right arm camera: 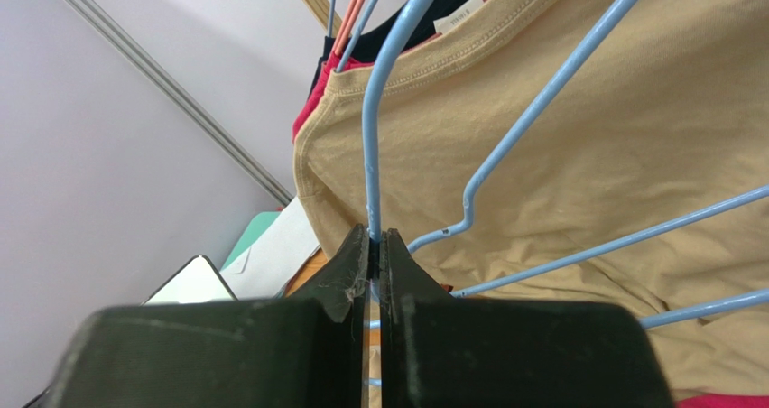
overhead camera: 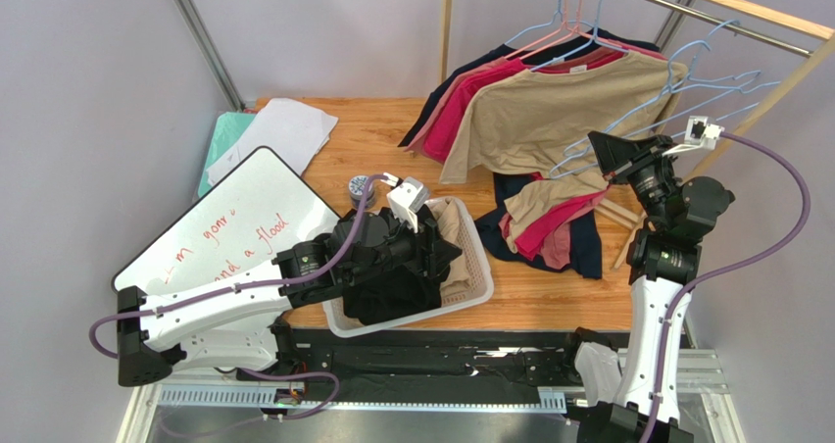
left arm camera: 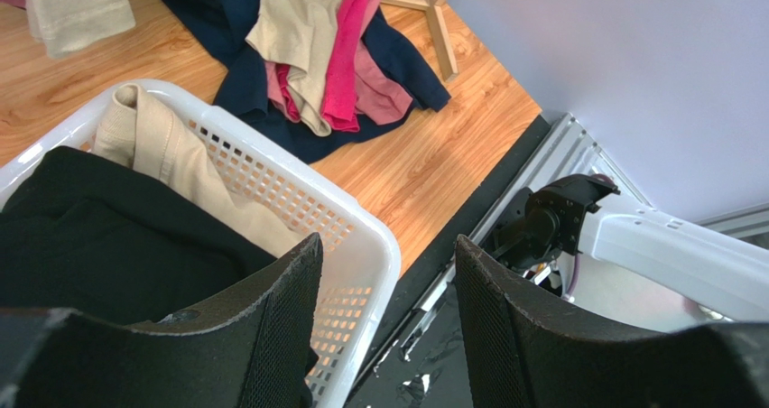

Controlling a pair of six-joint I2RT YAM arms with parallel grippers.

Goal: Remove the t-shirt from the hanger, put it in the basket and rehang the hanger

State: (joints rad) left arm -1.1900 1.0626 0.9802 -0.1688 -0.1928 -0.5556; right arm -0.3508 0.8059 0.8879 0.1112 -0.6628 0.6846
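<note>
**Right tool** (right arm camera: 375, 245): jaws fully closed, pinching a thin wire of a blue hanger (right arm camera: 370, 146). The wire runs upward from the pinch, across the collar of the tan t-shirt (right arm camera: 578, 155). Several blue hangers crowd this spot, so it cannot be confirmed whether the pinched one carries that shirt.

**Left tool** (left arm camera: 388, 255): jaws partly open, holding nothing. It hovers above the white basket (left arm camera: 365, 236), over a black garment (left arm camera: 99, 236) lying inside.

**Task item:** the tan t-shirt (overhead camera: 549, 110) hangs from the rail (overhead camera: 735, 12) at the far right of the table (overhead camera: 372, 129), frontmost in a row of hung shirts. Its shoulder line slopes from the rail down toward the left, and the hem trails just above the table.

**Governing relation:** in the overhead view the right tool (overhead camera: 594, 149) sits just beside the shirt's right edge, at hanger level. The left tool (overhead camera: 438, 252) is well apart, nearer the bases, with the shirt's hem lying beyond it and to its right.

**Assessment:** the right arm is placed to steady the hanger. The free left tool would have to reach away from the bases toward the hem to draw the cloth off along that slope.
</note>
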